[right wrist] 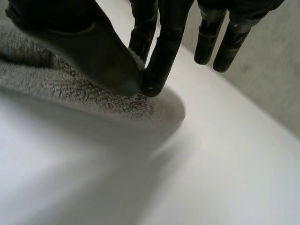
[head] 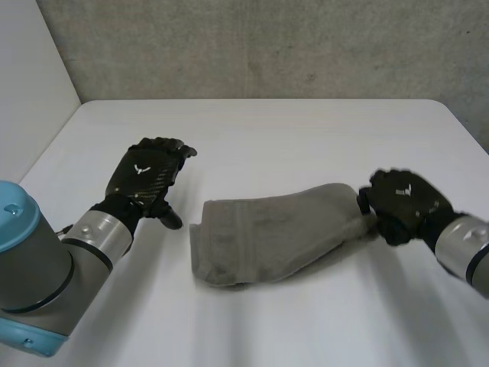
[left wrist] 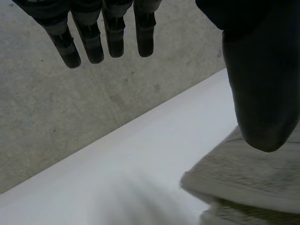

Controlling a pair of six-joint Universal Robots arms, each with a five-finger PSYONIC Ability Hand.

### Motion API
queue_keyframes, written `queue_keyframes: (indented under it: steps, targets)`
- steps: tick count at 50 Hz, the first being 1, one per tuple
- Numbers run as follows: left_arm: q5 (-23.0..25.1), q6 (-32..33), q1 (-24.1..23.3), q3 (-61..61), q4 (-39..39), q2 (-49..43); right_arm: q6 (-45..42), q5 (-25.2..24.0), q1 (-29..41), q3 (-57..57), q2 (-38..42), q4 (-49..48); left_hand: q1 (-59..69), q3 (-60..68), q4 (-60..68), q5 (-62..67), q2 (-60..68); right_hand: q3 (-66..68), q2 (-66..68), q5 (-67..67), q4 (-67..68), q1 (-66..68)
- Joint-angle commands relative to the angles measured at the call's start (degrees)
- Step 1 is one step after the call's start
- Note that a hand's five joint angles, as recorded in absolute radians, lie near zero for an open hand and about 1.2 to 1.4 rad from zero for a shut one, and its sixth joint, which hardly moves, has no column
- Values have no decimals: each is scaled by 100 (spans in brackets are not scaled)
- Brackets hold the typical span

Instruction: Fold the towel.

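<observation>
towel (head: 269, 235) on table (head: 306, 134), left robot hand (head: 145, 181) beside

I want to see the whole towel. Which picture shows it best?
The head view: the whole grey towel lies folded on the table there. The right wrist view shows the end that the right hand pinches; the left wrist view, a layered edge beside the left hand.

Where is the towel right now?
In the head view, the towel lies on the table, its right end pinched by the right hand; the left hand is open beside it.
</observation>
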Motion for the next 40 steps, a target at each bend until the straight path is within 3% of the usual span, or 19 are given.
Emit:
queue_keyframes:
  steps: [1,3,4,6,15,16,17,19,23,25,30,32,40]
  targets:
    - [-23,-2,150,46,1,11,404,132,1331,-1137,360,96,-355,-331,-376,-142,-269,-303,385,307,-435,696]
    - [-58,-2,159,46,1,11,484,438,2354,-1775,1025,123,-355,-331,-376,-142,-269,-303,385,307,-435,696]
    - [-102,-2,177,46,1,11,484,439,2360,-1778,1028,123,-355,-331,-376,-142,-269,-303,385,307,-435,696]
    - [-146,-2,186,46,-7,19,492,702,3226,-2295,1641,97,-355,-331,-376,-142,-269,-303,385,307,-435,696]
    - [-357,-11,212,-6,-16,116,536,773,4170,-2956,3199,-71,-372,-331,-376,-158,-285,-303,385,307,-435,696]
    - [-357,-11,212,-6,-16,116,528,817,4275,-3000,3339,-71,-372,-331,-376,-158,-285,-303,-342,-420,-435,-31]
    - [-366,-11,212,-6,-25,116,527,817,4276,-3000,3340,-71,-372,-331,-376,-158,-285,-303,-349,-427,-435,-38]
    - [-366,-11,212,2,-25,116,545,843,4241,-2904,3279,-88,-372,-331,-376,-158,-285,-303,-6615,-6693,-435,-6304]
    - [-366,-11,212,90,-25,125,580,923,4117,-2666,2751,-123,-372,-331,-376,-158,-285,-303,-6615,-6693,-435,-6304]
    - [-366,-20,177,143,-34,134,694,932,3794,-2176,2008,-158,-372,-331,-376,-158,-285,-303,-6615,-6693,-435,-6304]
    - [-375,-73,-51,380,-78,134,1158,932,3144,-1473,1215,-351,-372,-331,-376,-158,-285,-303,-6615,-6693,-435,-6304]
    - [-375,-326,-349,520,-78,125,1352,888,2977,-1262,1074,-395,-355,-331,-376,-142,-269,-303,-6615,-6693,-435,-6304]
    - [-375,-785,-806,574,-148,-260,1854,861,2483,-882,1028,-422,-255,-331,-376,-41,-168,-303,-6615,-6693,-435,-6304]
